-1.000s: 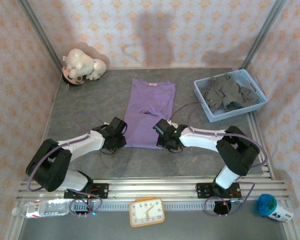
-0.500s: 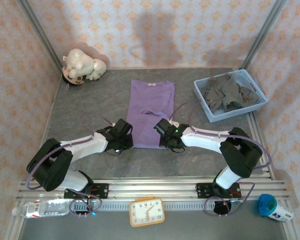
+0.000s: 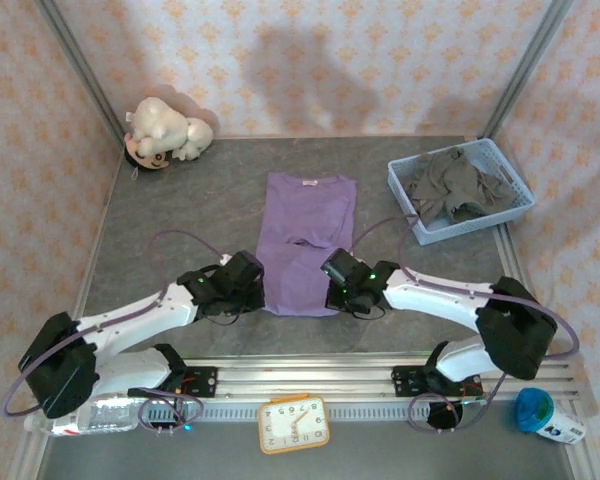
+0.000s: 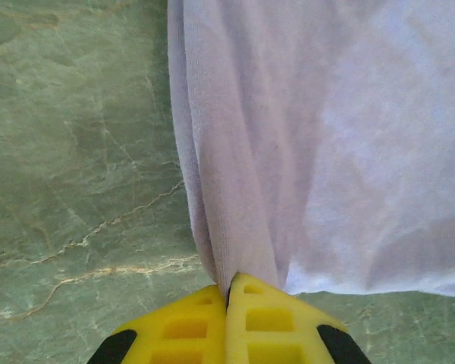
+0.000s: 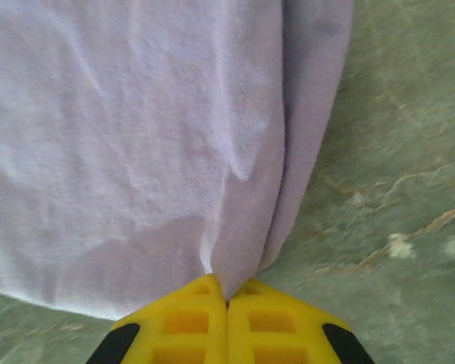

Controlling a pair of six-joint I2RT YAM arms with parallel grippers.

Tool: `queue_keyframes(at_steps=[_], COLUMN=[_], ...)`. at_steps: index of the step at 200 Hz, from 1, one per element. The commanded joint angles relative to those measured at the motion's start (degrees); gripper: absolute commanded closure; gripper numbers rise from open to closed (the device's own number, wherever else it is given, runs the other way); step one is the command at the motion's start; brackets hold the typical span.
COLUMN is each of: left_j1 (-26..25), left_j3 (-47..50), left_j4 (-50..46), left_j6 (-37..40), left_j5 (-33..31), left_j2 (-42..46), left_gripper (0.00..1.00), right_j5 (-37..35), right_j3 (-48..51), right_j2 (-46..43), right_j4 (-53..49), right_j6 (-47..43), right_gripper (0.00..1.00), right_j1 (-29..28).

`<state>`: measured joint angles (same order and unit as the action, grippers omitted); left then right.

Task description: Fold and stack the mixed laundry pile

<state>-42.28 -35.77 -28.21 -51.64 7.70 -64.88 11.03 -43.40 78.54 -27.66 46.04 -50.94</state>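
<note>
Two near corners of the lilac-purple cloth shirt (image 3: pixel 308 225) are pinched, one by each arm. The shirt lies flat and lengthwise in the middle of the grey marbled table (image 3: pixel 170 220), its collar toward the far wall. The left gripper (image 4: pixel 229 287) has its yellow jaws pressed together on the left near corner, the cloth bunched into a ridge running away from the tips. The right gripper (image 5: pixel 227 294) is clamped the same way on the right near corner, where a fold rises from it. The dark grey-olive cloth shirt (image 3: pixel 450 188) lies crumpled inside the light blue lattice plastic basket (image 3: pixel 450 229) at the table's far right, well apart from the purple one. A white plush toy (image 3: pixel 165 132) sits in the far left corner.
</note>
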Motion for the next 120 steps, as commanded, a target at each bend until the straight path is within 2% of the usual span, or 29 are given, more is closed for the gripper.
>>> queue_keyframes(at_steps=[1,31,64,84,120], left_j1=[0.01,1.83,6.77,9.69,14.12], left_j3=[-3.19,-11.76,-17.16,-21.83,-32.7], left_j4=[-4.41,-4.9,2.45,5.84,10.02], left_j6=[-2.61,1.37,4.97,7.26,11.0], left_j5=[-7.0,-12.34,-14.13,-13.94,-13.23], left_j2=[2.89,0.77,-2.72,-7.22,-19.26], left_gripper=[1.0,1.0,1.0,1.0,1.0], right_j5=[-0.33,-3.49,-3.98,-3.95,-2.21], right_j3=[-2.03,-6.17,-8.63,-11.24,-18.83], right_j2=[-4.58,-9.65,-12.46,-11.0,-0.06], right_j4=[-2.03,-3.48,2.31,6.63,13.72], right_j6=[3.07,3.13,1.71,0.47,-1.62], right_gripper=[1.0,1.0,1.0,1.0,1.0], right_j1=[0.49,4.38,11.36,15.3,21.11])
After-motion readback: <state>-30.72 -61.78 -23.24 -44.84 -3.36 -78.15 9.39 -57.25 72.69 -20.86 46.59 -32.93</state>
